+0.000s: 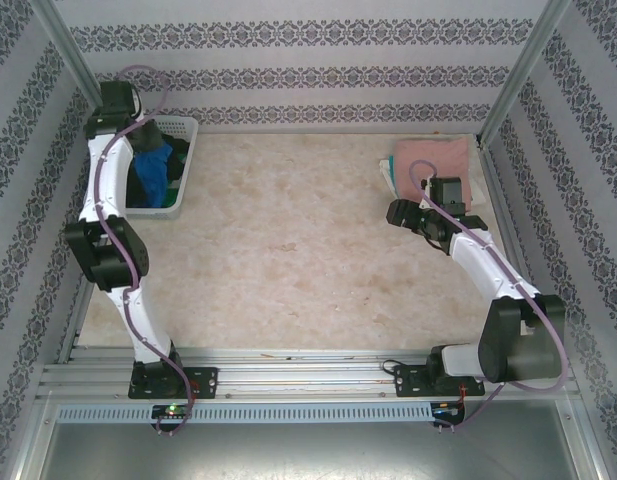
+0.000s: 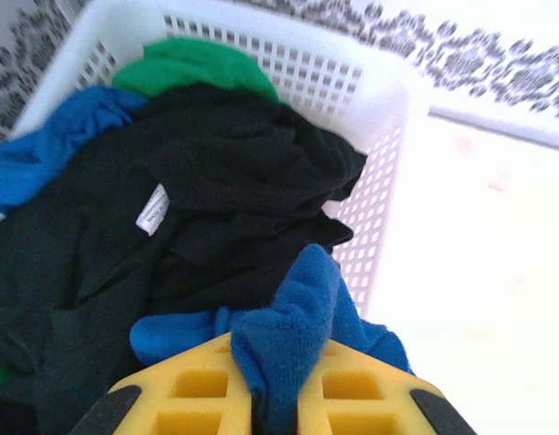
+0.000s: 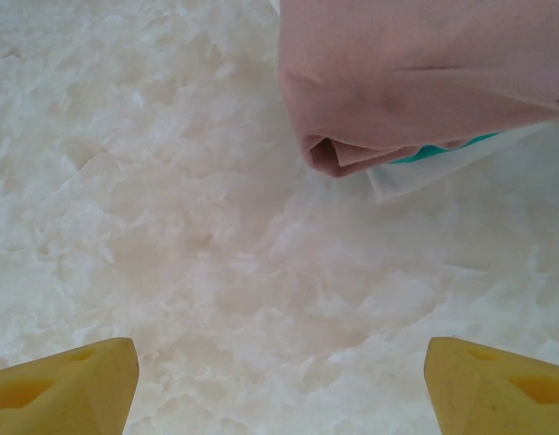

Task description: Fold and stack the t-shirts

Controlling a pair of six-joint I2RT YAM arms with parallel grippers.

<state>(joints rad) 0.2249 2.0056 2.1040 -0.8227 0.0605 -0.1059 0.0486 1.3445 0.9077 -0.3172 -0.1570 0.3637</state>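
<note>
Left end effector (image 2: 265,381) is clamping a bunched fold of the blue shirt (image 2: 302,308) inside the basket (image 2: 388,118), close to its right wall. The grip is looking small, so probably best lifting straight up & slow, letting the black shirt (image 2: 216,199) slide off instead of dragging it along. More blue is poking out far left, under the black; can't tell if it's the same shirt. The green shirt (image 2: 193,63) is sitting at the back. The cloth needs to be clearing the rim before swinging right, or the basket may be tipping. The worktop (image 1: 288,240) mid-section is lying bare, w/ plenty of room for spreading. Right end effector (image 3: 279,381) is hanging w/ fingers wide apart, gripping nothing, just short of the folded pink shirt (image 3: 415,82) at the far right corner, so that stack wants avoiding.
</note>
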